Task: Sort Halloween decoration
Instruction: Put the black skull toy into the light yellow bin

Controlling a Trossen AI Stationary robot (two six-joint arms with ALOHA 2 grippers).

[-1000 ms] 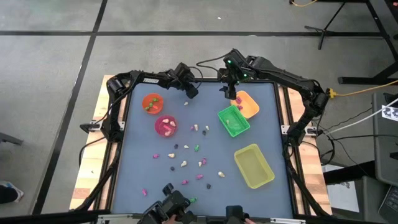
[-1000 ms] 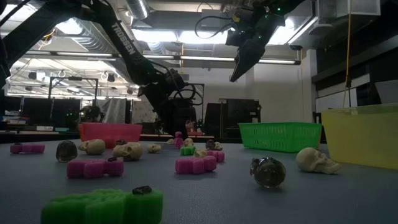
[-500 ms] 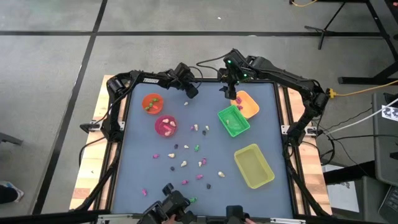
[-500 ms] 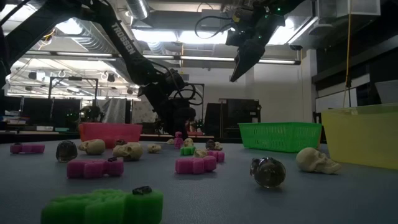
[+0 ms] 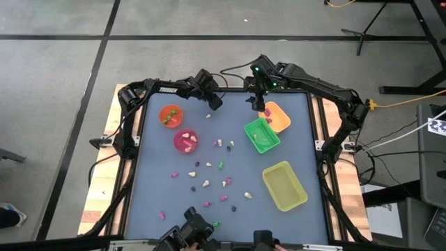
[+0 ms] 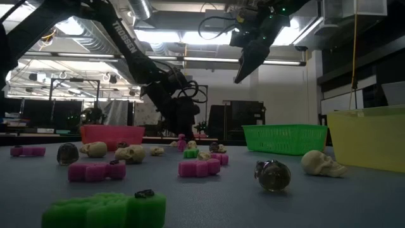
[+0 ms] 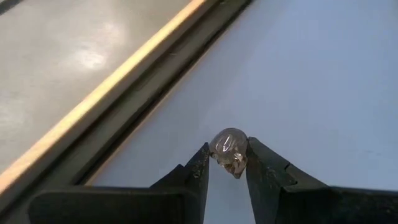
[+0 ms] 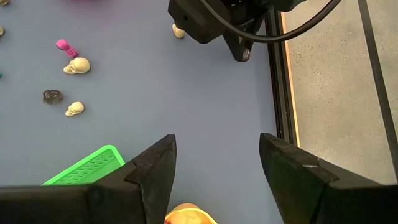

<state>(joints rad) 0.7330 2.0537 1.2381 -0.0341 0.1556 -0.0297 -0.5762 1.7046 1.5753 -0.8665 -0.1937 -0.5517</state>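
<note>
My right gripper (image 5: 263, 106) hangs wide open above the orange tray (image 5: 279, 116). My left gripper (image 7: 228, 167) pinches a clear skull trinket (image 7: 229, 150) near the table's far edge (image 7: 124, 112), its long axis running from fingertips toward wrist.

Two dark, matte arms are showing black looping cables; the left arm (image 6: 120, 38) is bearing white lettering; the right arm (image 5: 306, 78) is glowing with green lights.

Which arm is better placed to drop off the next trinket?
Left. The left claw is shut on a clear skull trinket, near the orange cup. The right claw hangs open, holding nothing.
</note>
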